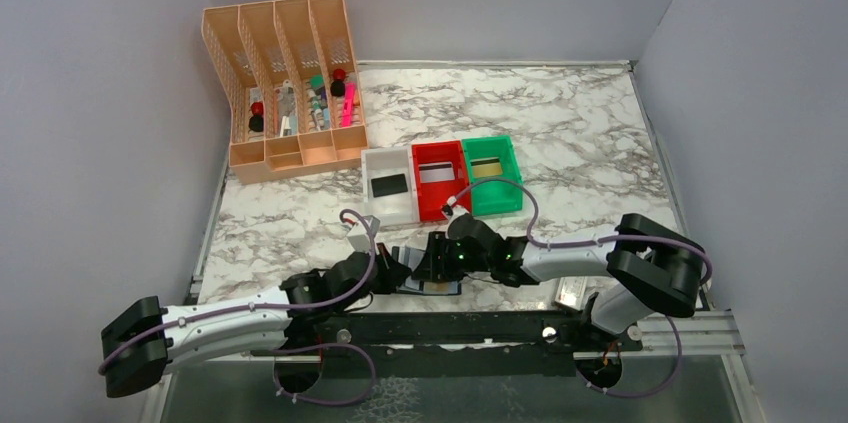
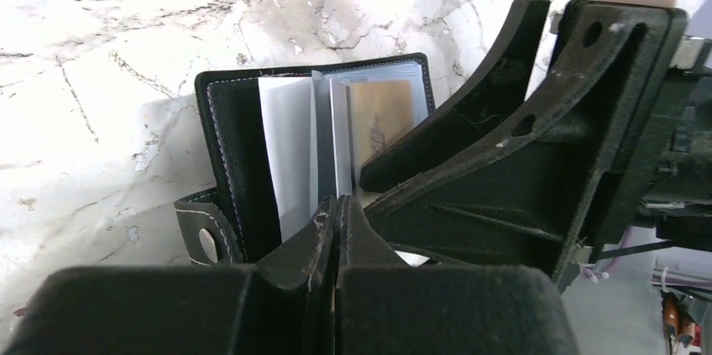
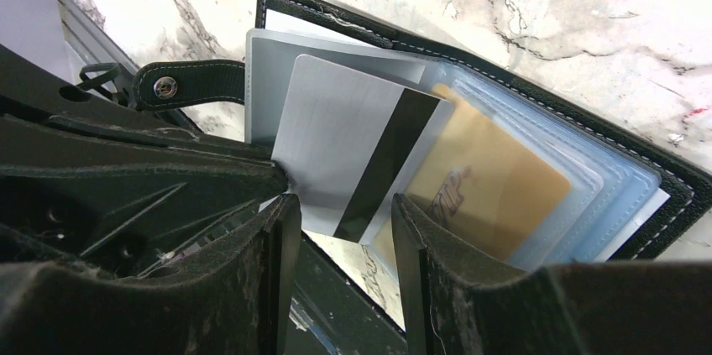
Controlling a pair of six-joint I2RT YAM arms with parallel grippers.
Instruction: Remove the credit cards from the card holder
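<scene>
At the near edge of the marble table [image 1: 560,133], the left gripper [image 2: 337,212] has its fingers pressed together on a pocket leaf of the open card holder [image 2: 227,120]. The right gripper [image 3: 342,212] has its fingers apart astride a grey card [image 3: 336,137] sticking out of the pockets, and a gold card [image 3: 487,179] sits pocketed beside it. Beyond, a white bin [image 1: 392,209], a red bin [image 1: 441,206] and a green bin [image 1: 498,199] each hold 1 card

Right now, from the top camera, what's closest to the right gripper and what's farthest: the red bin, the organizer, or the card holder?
From the right gripper:
1. The card holder, right beneath it at the near edge.
2. The red bin, farther back, mid-table.
3. The organizer, in the back left corner.
</scene>
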